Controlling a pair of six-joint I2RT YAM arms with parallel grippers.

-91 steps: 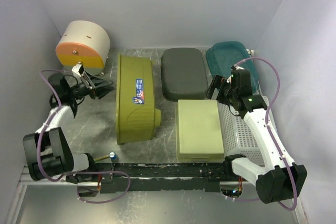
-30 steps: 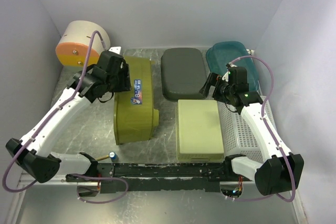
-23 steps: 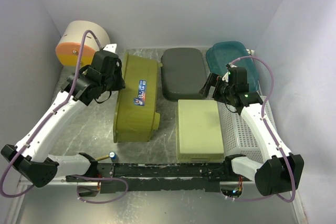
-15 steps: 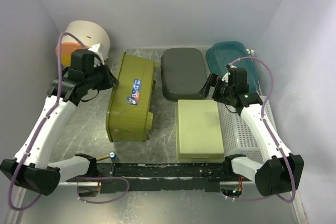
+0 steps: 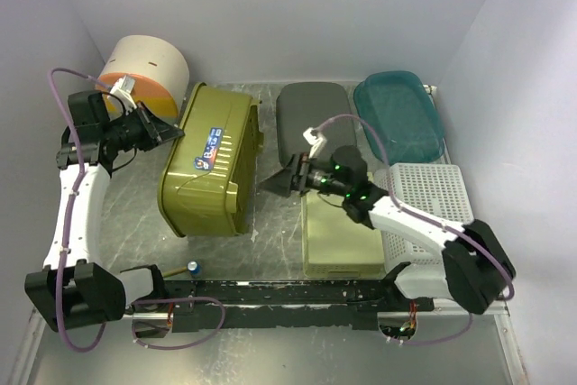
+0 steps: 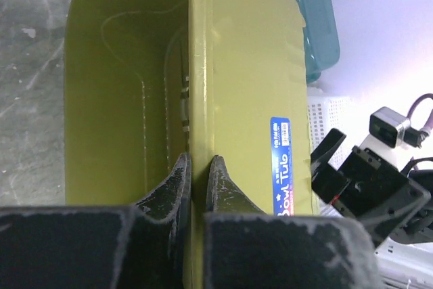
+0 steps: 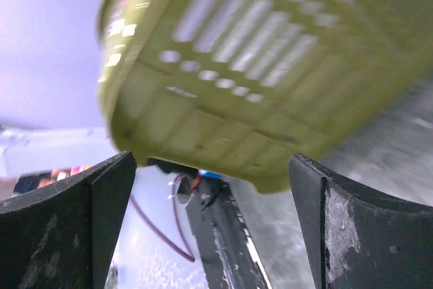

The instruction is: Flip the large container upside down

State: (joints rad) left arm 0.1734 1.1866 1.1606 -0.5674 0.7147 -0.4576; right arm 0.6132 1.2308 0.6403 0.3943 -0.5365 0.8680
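Tub [image 5: 212, 164] half tipped, left gripper [image 6: 197, 170] pinching its wall, right gripper [image 5: 278, 183] spread wide alongside; roll rim down slowly, bracing slotted bottom.

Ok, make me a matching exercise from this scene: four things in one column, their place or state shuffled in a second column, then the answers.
Column one:
1. large container
2. teal bin
3. left pincer
4. right pincer

Column two:
A. open, facing a slotted bottom
B. far right of the scene
C. tipped over, olive green
D. shut on a rim

Pairs: 1-C, 2-B, 3-D, 4-A
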